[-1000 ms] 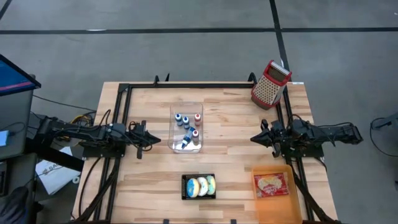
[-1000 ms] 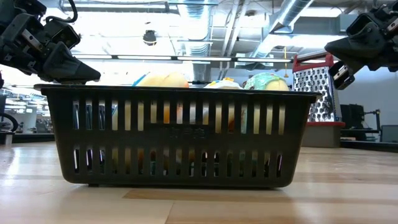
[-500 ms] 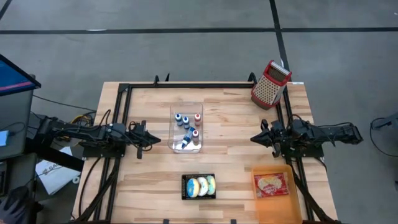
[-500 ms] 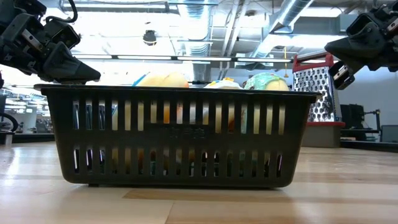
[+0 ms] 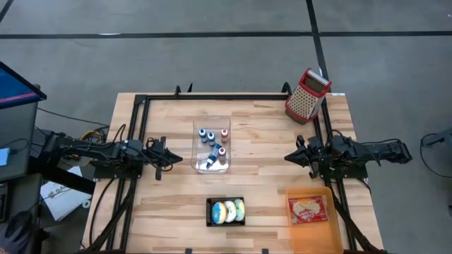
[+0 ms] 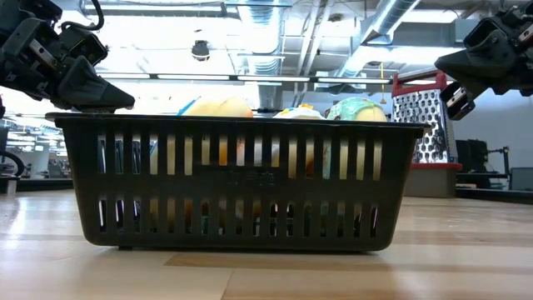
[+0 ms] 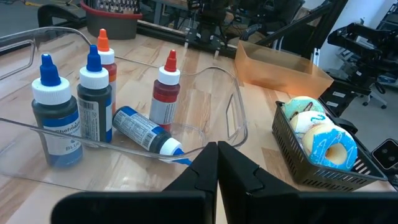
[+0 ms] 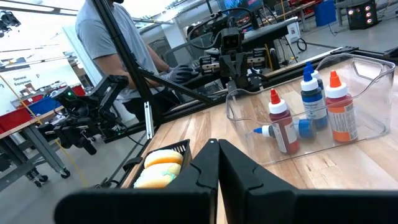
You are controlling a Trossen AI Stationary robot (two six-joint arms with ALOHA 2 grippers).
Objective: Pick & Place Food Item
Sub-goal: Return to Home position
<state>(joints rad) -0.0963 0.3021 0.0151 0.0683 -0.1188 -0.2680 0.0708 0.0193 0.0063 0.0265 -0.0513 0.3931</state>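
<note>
A black slatted basket [image 5: 225,212] stands on its base near the table's front edge, with several iced donuts [image 7: 317,134] lying in it. In the low view the donuts [image 6: 218,107] peek over the basket's rim [image 6: 241,121]. My left gripper [image 5: 171,156] hovers shut at the table's left side, pointing toward the middle. At the right side my right gripper [image 5: 287,156] hovers shut, facing it. Both are clear of the table and hold nothing. The shut fingertips show in the left wrist view [image 7: 217,146] and in the right wrist view [image 8: 212,144].
A clear plastic bin [image 5: 212,146] with several small colour bottles [image 7: 93,93] sits at the table's middle between the grippers. An orange tray [image 5: 308,209] holding a packet lies at the front right. A red-handled grater [image 5: 308,94] stands at the far right. A person [image 8: 118,37] stands beyond the table.
</note>
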